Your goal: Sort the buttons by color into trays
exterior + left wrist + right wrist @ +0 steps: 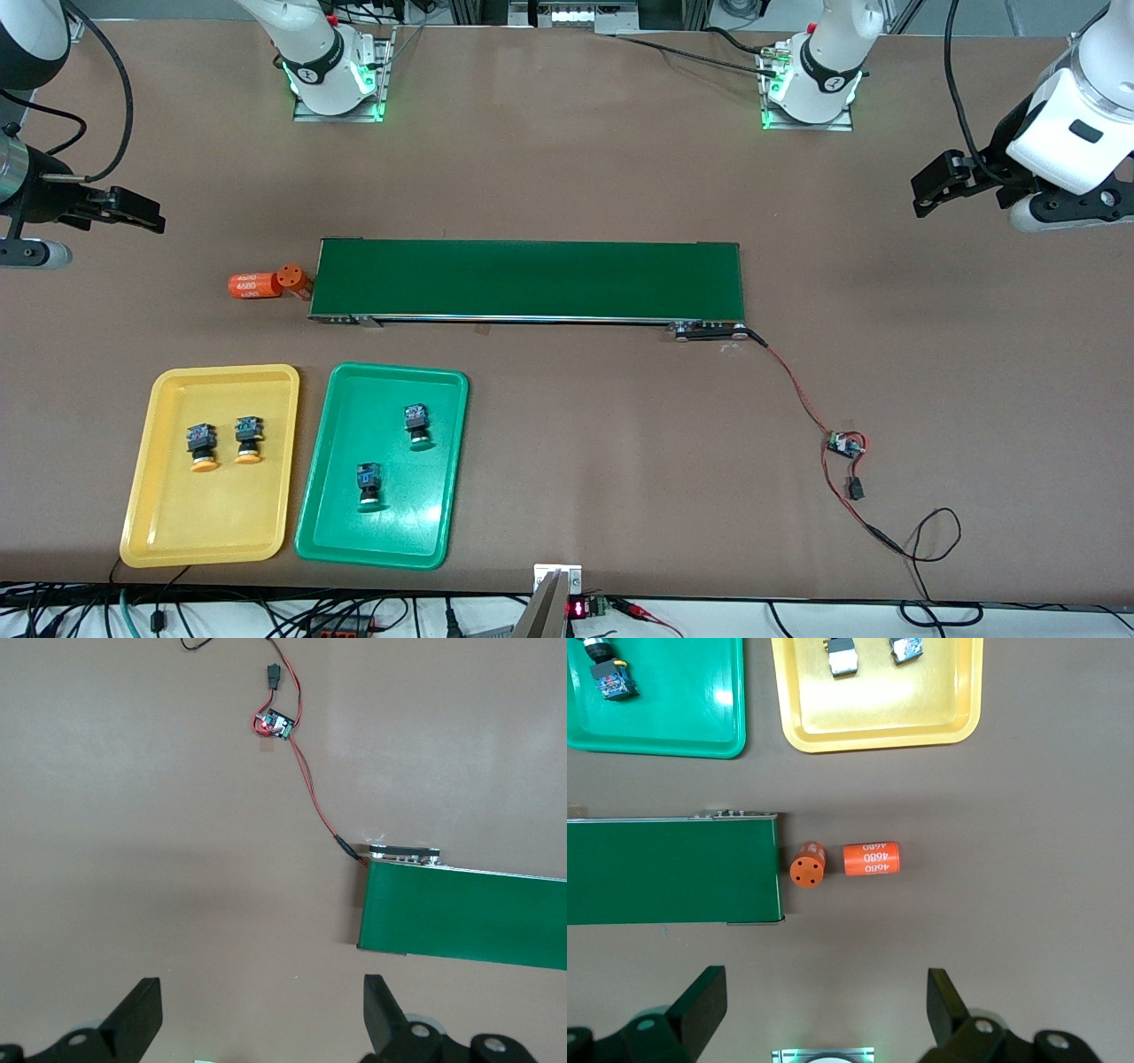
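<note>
Two orange-capped buttons point(202, 446) point(248, 439) lie side by side in the yellow tray point(213, 523). Two green-capped buttons point(417, 425) point(368, 486) lie in the green tray point(354, 416) beside it. Both trays sit near the front camera at the right arm's end of the table. My right gripper point(133, 213) point(824, 1001) hangs open and empty over bare table by the conveyor's end. The right wrist view shows both trays' edges point(673, 726) point(877, 726). My left gripper point(926, 190) point(263, 1010) is open and empty over bare table at the left arm's end.
A long dark-green conveyor belt point(527, 279) point(461, 917) point(669, 870) lies across the table's middle. Two orange cylinders marked 4680 point(807, 865) point(871, 858) rest at its end toward the right arm. A red-black wire runs from the belt to a small circuit board point(846, 445) point(275, 725).
</note>
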Action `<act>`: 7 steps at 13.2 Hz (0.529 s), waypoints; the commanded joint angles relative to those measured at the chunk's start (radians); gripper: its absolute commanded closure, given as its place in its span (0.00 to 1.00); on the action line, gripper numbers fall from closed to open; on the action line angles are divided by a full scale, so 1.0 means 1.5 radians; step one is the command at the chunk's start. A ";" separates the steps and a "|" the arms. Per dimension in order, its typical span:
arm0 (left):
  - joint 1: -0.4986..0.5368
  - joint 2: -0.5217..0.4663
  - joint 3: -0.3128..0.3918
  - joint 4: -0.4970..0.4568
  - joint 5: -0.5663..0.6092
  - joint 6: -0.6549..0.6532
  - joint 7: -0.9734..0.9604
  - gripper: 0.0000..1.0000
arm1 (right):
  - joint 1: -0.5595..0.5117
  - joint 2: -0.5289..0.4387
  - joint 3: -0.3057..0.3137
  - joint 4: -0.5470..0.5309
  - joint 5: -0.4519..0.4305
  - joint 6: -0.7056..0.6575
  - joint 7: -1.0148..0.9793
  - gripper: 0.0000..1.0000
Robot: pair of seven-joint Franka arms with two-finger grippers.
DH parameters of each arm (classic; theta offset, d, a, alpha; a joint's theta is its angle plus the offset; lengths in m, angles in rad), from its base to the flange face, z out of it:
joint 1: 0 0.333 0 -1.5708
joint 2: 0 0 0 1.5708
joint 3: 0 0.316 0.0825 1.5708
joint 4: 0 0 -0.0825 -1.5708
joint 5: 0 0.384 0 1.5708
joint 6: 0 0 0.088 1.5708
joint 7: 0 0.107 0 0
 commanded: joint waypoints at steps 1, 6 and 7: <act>0.001 0.007 -0.004 0.019 0.007 -0.017 -0.008 0.00 | 0.000 -0.007 0.001 -0.004 0.009 -0.006 0.007 0.00; -0.004 0.007 -0.005 0.019 0.008 -0.017 -0.008 0.00 | 0.000 -0.007 0.001 -0.004 0.008 -0.005 0.007 0.00; 0.004 0.003 -0.003 0.019 0.008 -0.018 -0.002 0.00 | 0.000 -0.007 0.001 -0.004 0.008 -0.006 0.007 0.00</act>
